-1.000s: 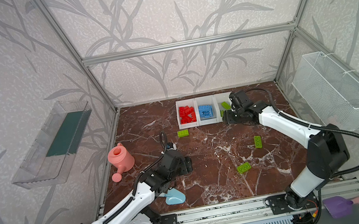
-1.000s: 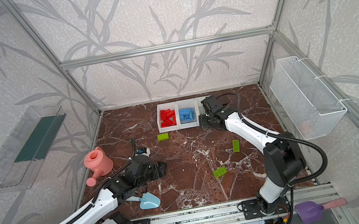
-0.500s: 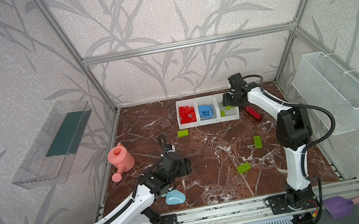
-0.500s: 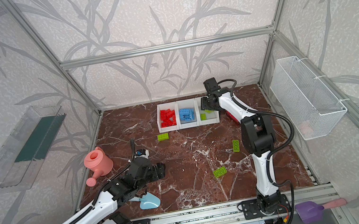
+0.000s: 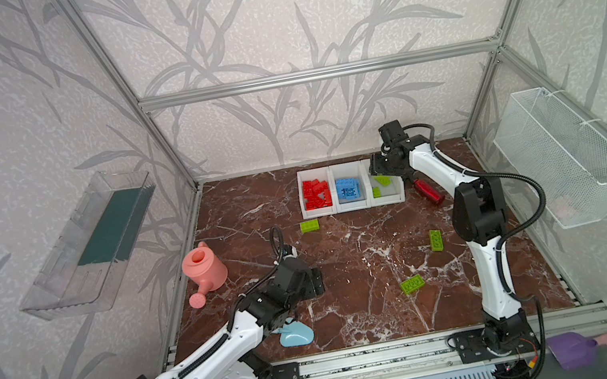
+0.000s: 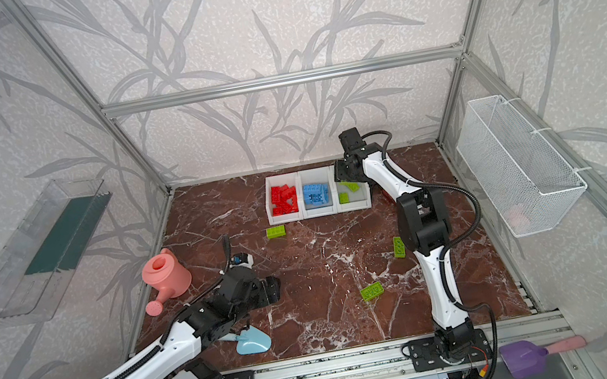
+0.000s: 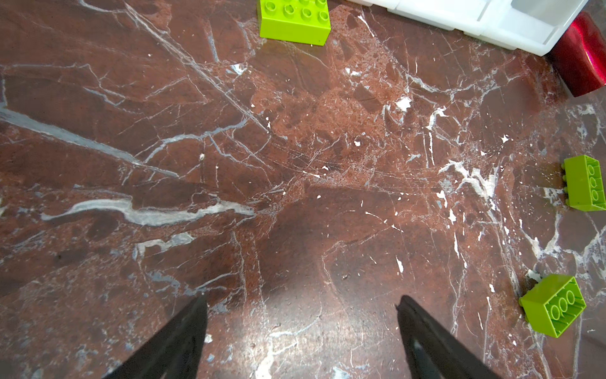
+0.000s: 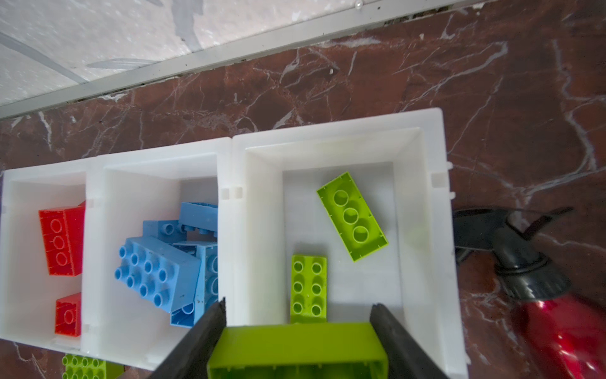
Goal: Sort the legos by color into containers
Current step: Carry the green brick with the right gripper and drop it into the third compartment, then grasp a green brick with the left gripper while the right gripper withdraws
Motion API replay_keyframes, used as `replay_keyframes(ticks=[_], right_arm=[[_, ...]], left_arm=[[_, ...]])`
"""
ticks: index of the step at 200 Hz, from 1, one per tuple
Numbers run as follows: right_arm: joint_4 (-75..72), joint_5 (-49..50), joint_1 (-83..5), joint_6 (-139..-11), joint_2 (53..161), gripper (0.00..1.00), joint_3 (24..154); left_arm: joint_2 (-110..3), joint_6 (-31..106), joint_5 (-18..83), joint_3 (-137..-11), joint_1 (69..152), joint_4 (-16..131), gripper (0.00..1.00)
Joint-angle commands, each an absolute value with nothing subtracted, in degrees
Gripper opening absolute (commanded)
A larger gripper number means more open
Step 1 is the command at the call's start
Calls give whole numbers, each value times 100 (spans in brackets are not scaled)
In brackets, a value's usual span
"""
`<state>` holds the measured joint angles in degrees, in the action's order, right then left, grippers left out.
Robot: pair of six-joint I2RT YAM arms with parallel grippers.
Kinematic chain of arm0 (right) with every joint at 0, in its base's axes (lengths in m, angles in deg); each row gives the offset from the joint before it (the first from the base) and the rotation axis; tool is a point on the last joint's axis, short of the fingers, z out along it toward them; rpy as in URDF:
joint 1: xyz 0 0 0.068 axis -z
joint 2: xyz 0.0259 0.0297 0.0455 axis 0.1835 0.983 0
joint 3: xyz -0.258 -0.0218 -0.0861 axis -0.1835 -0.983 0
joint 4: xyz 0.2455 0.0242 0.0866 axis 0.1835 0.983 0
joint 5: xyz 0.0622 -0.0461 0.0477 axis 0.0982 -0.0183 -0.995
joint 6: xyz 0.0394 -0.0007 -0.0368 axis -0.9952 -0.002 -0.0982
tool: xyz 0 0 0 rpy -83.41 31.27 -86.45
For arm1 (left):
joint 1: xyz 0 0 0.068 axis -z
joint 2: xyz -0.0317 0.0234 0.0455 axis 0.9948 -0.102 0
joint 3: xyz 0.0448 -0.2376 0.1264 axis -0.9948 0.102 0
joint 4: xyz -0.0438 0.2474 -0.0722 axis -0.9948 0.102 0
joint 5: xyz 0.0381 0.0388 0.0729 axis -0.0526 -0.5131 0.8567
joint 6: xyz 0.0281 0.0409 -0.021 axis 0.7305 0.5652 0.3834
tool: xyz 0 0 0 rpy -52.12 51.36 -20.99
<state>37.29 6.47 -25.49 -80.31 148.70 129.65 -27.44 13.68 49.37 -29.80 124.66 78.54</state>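
Three joined white containers (image 5: 353,207) stand at the back: red legos (image 5: 316,193) in the left one, blue legos (image 5: 348,189) in the middle one, two lime legos (image 8: 352,216) in the right one. My right gripper (image 8: 299,308) hovers over that right bin (image 8: 337,131), shut on a lime green lego (image 8: 296,347). Three more lime legos lie loose on the marble table (image 5: 309,225) (image 5: 436,239) (image 5: 412,284). My left gripper (image 7: 301,298) hangs open and empty low over bare marble at the front left (image 5: 316,281).
A red bottle (image 5: 428,191) lies just right of the bins. A pink watering can (image 5: 204,269) and a blue scoop (image 5: 296,337) sit by the left arm. A wire basket (image 5: 567,161) hangs on the right wall, a clear tray (image 5: 91,240) on the left.
The right arm has dipped and swung back, carrying the lime lego from the bins' front edge to above the right bin. The left arm has hardly moved.
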Motion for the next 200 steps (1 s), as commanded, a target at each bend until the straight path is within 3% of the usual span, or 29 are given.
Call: replay_keyframes(ticks=[1,34,68,116,165,200], right_arm=[[3935,544,-2520,-7983,14991,62,13218],[3962,472,-2517,-7965,15086,75,13336],[4042,475,-2522,-7941,14990,82,13365],[3937,220,-2523,-7911,14232,83,12661],[3096,73,-2453,-8017,12662,83,10808],[2762,-266,-2229,-8271,11638,83,9815]], left_arm=[[-2805,1412,4999,-2977,12475,7753,91],[-2896,1472,4861,-2963,12482,7556,90],[-3009,1602,4681,-2958,12521,7344,90],[-3285,2385,4781,-3372,13410,7178,91],[-4358,3188,3930,-4247,13936,7023,89],[-5307,3883,3436,-4906,14362,6831,82]])
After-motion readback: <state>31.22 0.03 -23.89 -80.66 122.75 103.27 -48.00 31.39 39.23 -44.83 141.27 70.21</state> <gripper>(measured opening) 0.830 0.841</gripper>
